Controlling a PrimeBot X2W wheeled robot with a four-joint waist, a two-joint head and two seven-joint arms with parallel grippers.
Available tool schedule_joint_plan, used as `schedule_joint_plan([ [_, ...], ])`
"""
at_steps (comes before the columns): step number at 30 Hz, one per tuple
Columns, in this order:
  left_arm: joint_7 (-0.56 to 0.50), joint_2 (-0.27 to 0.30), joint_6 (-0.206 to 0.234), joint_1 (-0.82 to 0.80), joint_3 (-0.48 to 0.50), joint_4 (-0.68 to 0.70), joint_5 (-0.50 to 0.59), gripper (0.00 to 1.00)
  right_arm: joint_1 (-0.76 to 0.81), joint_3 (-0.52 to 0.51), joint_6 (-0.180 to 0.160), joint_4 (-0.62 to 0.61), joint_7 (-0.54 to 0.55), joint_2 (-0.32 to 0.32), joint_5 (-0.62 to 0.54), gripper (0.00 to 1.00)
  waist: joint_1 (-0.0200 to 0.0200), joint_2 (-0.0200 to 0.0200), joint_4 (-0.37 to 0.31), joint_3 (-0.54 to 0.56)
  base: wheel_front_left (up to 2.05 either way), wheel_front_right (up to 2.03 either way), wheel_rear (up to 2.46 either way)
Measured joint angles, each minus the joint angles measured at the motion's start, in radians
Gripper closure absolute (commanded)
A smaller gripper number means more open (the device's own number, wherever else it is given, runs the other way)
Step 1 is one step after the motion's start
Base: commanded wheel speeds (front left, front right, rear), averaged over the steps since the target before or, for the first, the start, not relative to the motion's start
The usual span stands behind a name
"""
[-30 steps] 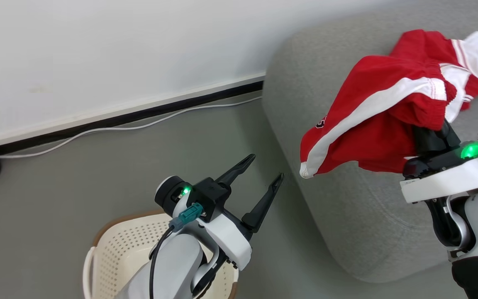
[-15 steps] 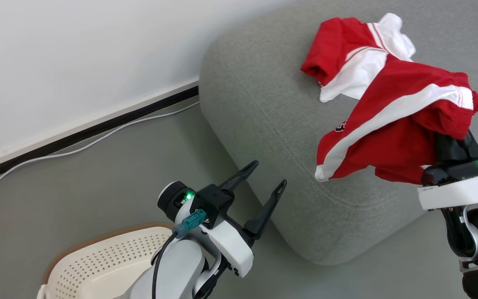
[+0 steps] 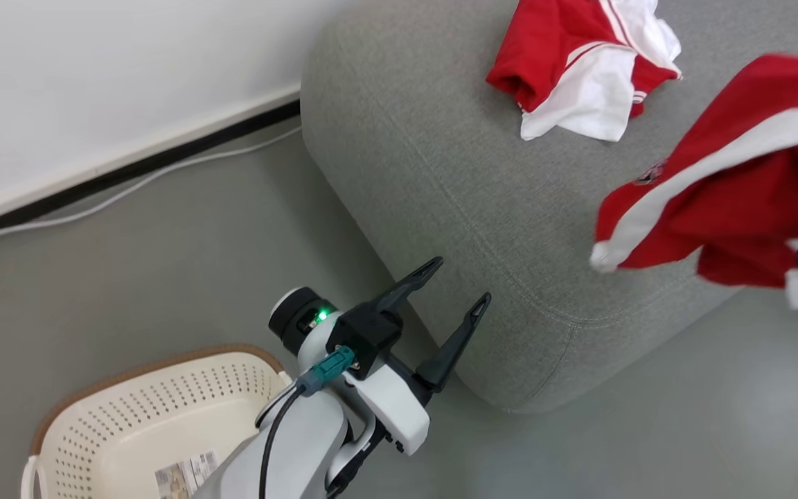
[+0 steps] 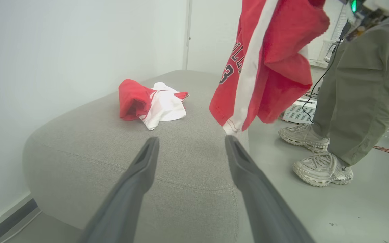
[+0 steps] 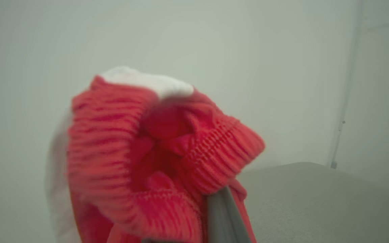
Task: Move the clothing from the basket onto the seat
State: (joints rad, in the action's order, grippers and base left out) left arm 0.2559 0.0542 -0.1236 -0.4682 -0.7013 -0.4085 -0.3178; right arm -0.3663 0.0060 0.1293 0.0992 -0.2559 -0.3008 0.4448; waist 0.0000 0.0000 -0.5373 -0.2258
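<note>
Holds clothing (image 3: 717, 194) high over seat (image 3: 440, 173) in right gripper (image 5: 214, 202), fingers clamped on it; points left gripper (image 3: 461, 280), fingers apart, at seat corner near basket (image 3: 129, 409).

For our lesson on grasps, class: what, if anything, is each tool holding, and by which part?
The right tool is shut on the red garment, gripping its ribbed waistband; the rest hangs free. The left tool is open and holds nothing.
</note>
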Motion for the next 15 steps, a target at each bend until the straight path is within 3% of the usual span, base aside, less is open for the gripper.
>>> schedule_joint_plan([
  [15,0.000,0.029,0.000,-0.185,-0.054,0.031,0.045,0.00,-0.329,-0.242,0.000,0.155,0.000,-0.134,-0.154,1.00,0.0000,0.0000,0.084,-0.230,0.00,0.00,0.00],
])
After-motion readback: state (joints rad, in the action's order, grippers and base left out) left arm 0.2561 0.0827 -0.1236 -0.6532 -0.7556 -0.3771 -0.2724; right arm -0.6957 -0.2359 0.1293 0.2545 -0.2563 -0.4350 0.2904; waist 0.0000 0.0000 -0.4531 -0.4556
